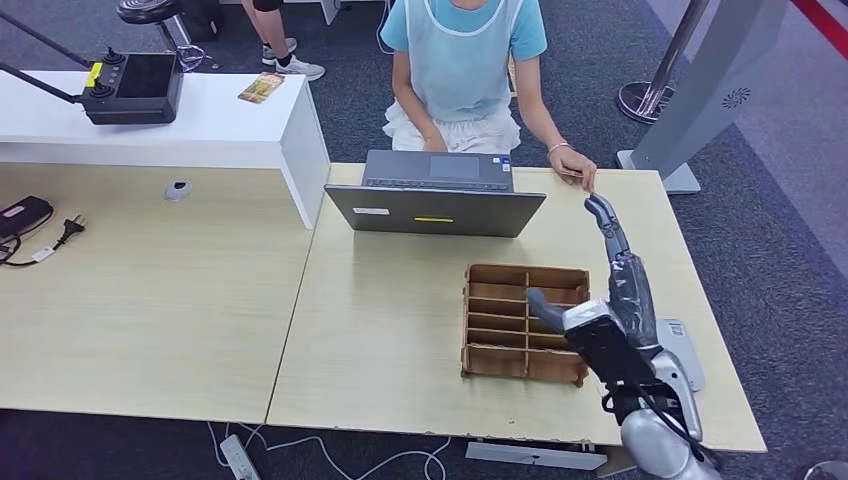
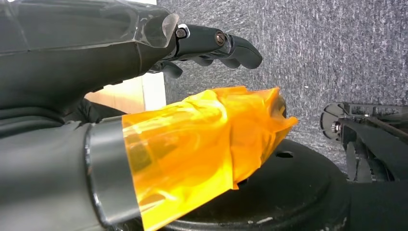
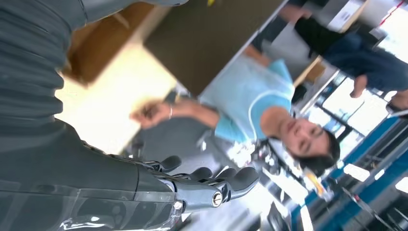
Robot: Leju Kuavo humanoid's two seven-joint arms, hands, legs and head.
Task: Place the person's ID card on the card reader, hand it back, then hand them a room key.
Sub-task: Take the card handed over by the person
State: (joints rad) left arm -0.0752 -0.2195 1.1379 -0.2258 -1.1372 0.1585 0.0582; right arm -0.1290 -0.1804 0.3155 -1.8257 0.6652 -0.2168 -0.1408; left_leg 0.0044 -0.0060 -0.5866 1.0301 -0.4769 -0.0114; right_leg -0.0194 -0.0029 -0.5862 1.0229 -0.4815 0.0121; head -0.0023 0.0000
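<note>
My right hand (image 1: 612,270) is raised over the right side of the table, fingers stretched out and apart, holding nothing. Its fingertips (image 1: 597,207) point at the person's hand (image 1: 573,165), which rests on the table's far edge and seems to pinch a small flat card; a short gap separates the two. In the right wrist view my right hand (image 3: 192,185) is empty, and the person's hand (image 3: 150,112) is blurred beyond it. A grey-white card reader (image 1: 683,352) lies by the right edge, partly behind my forearm. My left hand (image 2: 211,45) hangs over the carpet with fingers extended and empty.
A wooden divided box (image 1: 525,320) stands just left of my right arm. An open grey laptop (image 1: 435,195) sits between the box and the seated person (image 1: 462,70). A white counter (image 1: 160,125) with a black controller (image 1: 135,88) is at the far left.
</note>
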